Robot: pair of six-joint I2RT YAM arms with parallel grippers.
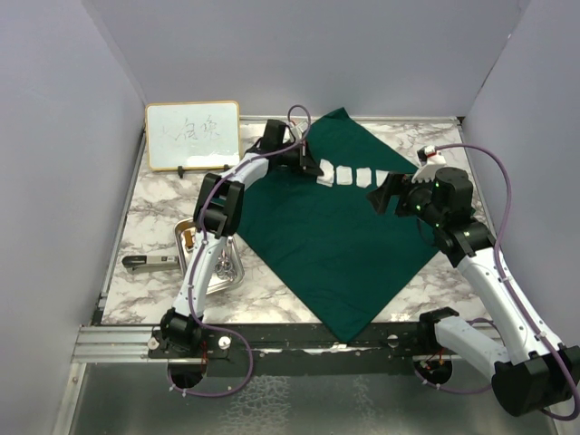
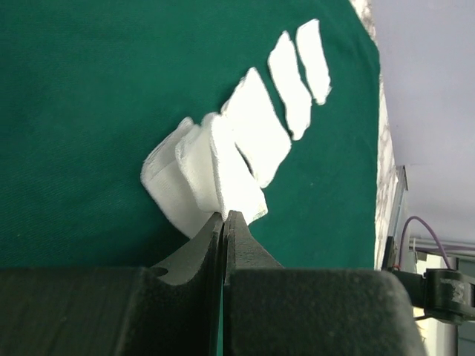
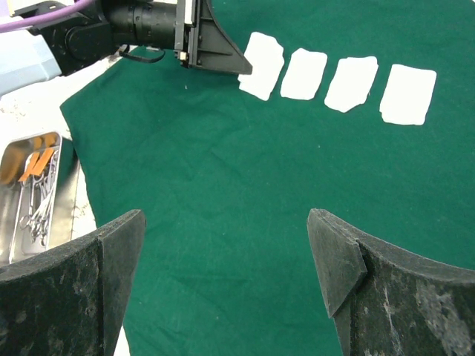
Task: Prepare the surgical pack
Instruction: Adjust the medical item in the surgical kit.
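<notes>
A big dark green cloth drape (image 1: 335,236) lies spread flat on the table (image 1: 154,217). The table top looks like white and grey marble. The drape is soft and smooth, and it sits like a diamond with one corner pointing at the arms.

Four white gauze squares (image 3: 352,84) lie in a row on the far part of the drape. They are thin and a bit fuzzy, with uneven edges.

The left gripper (image 2: 225,219) is black, and its two jaws are pressed tight together. They pinch the edge of the end gauze square (image 2: 200,178), the one on the left of the row. That square is bent up in soft folds at the tips, while the other three lie flat.

The right gripper (image 3: 226,222) hangs over the middle of the drape with its jaws spread wide and nothing between them. Its fingers (image 3: 111,259) are dark and rough. The gauze row is past them, well apart.

A small shiny steel tray (image 3: 68,200) sits on the table just beside the left edge of the drape. Thin silver instruments (image 3: 37,208) lie in it in a heap.

A whiteboard (image 1: 192,134) with a wood frame stands at the far left corner.
</notes>
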